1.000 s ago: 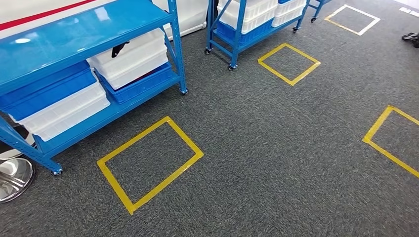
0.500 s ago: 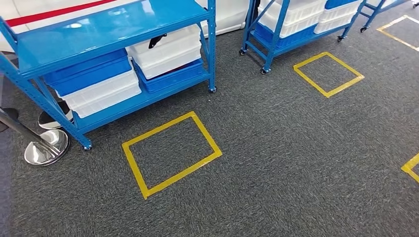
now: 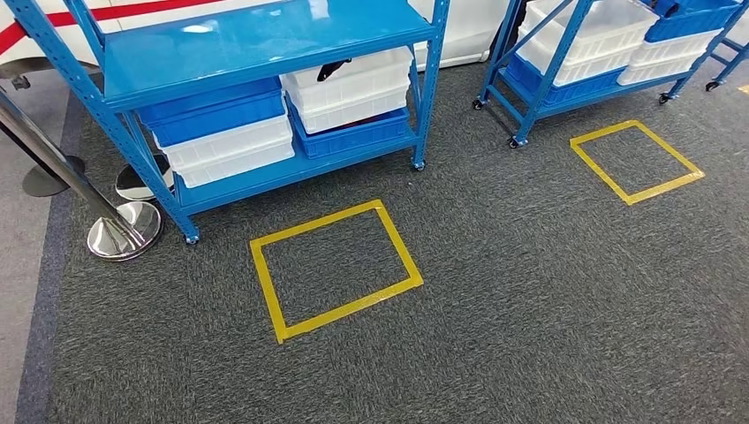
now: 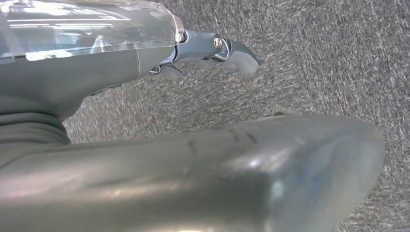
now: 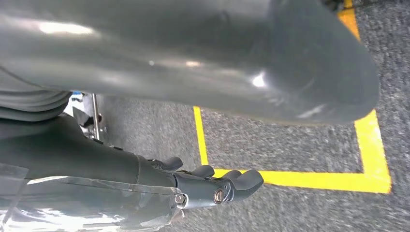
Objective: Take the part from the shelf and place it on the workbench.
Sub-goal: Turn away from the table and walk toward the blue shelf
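A blue metal shelf [image 3: 265, 40] on castors fills the upper left of the head view, standing on dark grey carpet. Its lower level carries stacked bins: a blue bin on white bins [image 3: 225, 132] at the left, and white bins over a blue one [image 3: 349, 93] at the right. A small dark object [image 3: 334, 69] pokes over the rim of the top white bin at the right; it may be the part to collect, though it is too small to be sure.

Directly below the shelf in the frame, a yellow tape rectangle [image 3: 334, 268] marks the floor at centre. A second blue shelf [image 3: 601, 44] with bins stands at the upper right, with another tape rectangle [image 3: 636, 161] in front of it. A chrome post base [image 3: 124, 231] sits at the left edge.

The left robot hand [image 4: 208, 50] hangs over bare carpet, fingers loosely extended and holding nothing. The right robot hand [image 5: 212, 183] hangs over a corner of yellow tape [image 5: 300, 180], fingers gently curled together but spread, also holding nothing.

The relation that matters: the shelf lies ahead of the robot and up in the frame, well apart from both hanging hands, with the tape rectangle between. The dark object sits slightly left of centre, so neither hand looks clearly nearer. The shelf's long axis runs across the frame, tilting slightly. A likely next need is closing the distance before any reach. No counter is seen.
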Robot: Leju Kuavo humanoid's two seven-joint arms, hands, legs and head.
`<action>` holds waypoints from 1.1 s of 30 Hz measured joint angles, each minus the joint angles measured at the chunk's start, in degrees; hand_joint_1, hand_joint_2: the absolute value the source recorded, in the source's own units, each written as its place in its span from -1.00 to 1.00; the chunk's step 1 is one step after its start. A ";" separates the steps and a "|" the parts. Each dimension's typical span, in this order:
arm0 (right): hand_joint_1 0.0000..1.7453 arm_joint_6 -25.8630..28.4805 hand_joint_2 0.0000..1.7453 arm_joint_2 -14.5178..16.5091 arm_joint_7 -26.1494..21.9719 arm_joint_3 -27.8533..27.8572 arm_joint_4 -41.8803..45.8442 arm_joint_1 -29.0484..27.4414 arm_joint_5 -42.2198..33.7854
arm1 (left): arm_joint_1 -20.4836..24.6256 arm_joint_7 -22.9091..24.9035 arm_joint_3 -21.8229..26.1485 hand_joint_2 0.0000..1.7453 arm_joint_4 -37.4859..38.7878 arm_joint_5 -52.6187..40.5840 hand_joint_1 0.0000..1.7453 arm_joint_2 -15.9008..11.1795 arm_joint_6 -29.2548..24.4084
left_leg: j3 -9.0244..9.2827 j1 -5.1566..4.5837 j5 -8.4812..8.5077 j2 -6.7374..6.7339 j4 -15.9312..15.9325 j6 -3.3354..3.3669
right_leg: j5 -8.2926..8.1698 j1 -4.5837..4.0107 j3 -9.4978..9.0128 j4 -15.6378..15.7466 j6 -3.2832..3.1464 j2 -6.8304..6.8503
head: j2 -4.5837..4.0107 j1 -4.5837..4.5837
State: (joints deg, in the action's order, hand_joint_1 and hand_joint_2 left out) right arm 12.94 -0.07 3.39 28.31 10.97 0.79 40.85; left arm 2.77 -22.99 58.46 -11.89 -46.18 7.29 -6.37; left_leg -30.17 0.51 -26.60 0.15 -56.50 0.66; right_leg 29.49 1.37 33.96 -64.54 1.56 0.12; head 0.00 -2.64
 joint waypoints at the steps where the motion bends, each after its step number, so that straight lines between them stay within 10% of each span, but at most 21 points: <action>1: -1.00 0.00 -1.00 0.00 -0.01 0.01 -0.01 0.01 -0.01 | 0.02 -0.02 -0.02 -1.00 0.00 -0.01 -1.00 -0.01 0.01 | -0.05 -0.02 -0.24 0.20 -0.29 -0.38 | -1.30 -0.06 -1.41 3.34 -0.13 -0.13 | 0.00 -0.01; 7: -1.00 0.02 -1.00 0.10 -0.27 0.77 -0.04 0.02 -1.04 | 0.06 -0.34 -0.28 -1.00 0.00 -0.66 -1.00 -0.29 0.93 | -0.98 0.09 -1.92 0.31 -2.36 -2.41 | -1.57 -0.40 -2.50 6.31 -2.51 -0.17 | 0.00 -0.03; 11: -1.00 -0.14 -1.00 0.15 -0.39 1.65 -0.04 -0.07 -1.83 | 0.05 -0.26 -0.84 -1.00 0.00 -1.28 -1.00 -0.46 1.73 | -8.03 0.19 -7.76 0.17 -16.40 -2.79 | -1.12 -0.72 -3.02 6.39 -3.50 0.09 | 0.00 -0.02; 13: -1.00 -0.37 -1.00 0.16 -0.40 2.04 -0.04 -0.11 -1.93 | -0.04 -0.08 -1.04 -1.00 0.00 -1.46 -1.00 -0.58 1.90 | -9.25 0.15 -6.29 0.17 -17.53 -2.51 | -0.64 -0.99 -3.61 6.38 -3.60 0.06 | 0.00 -0.02; 17: -1.00 -0.73 -1.00 0.37 -0.40 2.57 -0.08 -0.09 -2.25 | 0.04 0.09 -1.23 -1.00 0.00 -1.69 -1.00 -0.94 2.00 | -3.68 -0.53 0.73 -0.12 -4.04 -0.77 | 0.68 -1.40 -5.13 6.33 -3.06 0.05 | 0.00 -0.02; 22: -1.00 -1.01 -1.00 0.53 -0.38 3.01 -0.13 0.09 -2.84 | 0.10 0.14 -1.53 -1.00 0.00 -2.12 -1.00 -1.11 2.22 | -1.33 -0.59 0.07 0.15 -0.74 0.51 | 1.14 -1.13 -5.16 4.19 -1.38 0.17 | 0.00 -0.01; 27: -1.00 -1.01 -1.00 0.45 -0.38 3.52 -0.15 0.04 -2.89 | 0.22 0.16 -1.78 -1.00 0.01 -2.26 -1.00 -1.19 2.51 | 0.65 -0.39 -1.33 0.30 -0.38 0.99 | 5.99 -0.57 4.59 -9.50 -0.33 -0.03 | 0.00 0.00; 30: -1.00 -1.01 -1.00 0.43 -0.38 3.79 -0.15 -0.23 -2.90 | -0.01 0.28 -1.95 -1.00 0.03 -2.28 -1.00 -1.17 2.58 | 2.78 -0.20 -3.14 0.48 -0.39 0.43 | 0.11 -0.20 4.40 -3.71 0.20 -0.01 | 0.00 0.00; 33: -1.00 -1.04 -1.00 0.43 -0.38 3.93 -0.22 -0.37 -2.91 | 0.12 0.40 -2.09 -1.00 0.08 -2.29 -1.00 -1.15 2.63 | 4.43 -0.20 -4.91 0.40 -0.14 -0.59 | -3.93 -0.54 2.14 3.94 -0.78 0.01 | 0.00 0.02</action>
State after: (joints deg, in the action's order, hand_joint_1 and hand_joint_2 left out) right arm 11.90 0.36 3.02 32.24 10.75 0.42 37.94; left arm 2.89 -22.59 56.38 -11.81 -48.48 6.14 -3.74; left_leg -25.74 0.31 -31.51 0.55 -56.64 0.07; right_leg 25.56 0.83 36.10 -60.60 0.78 0.13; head 0.00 -2.63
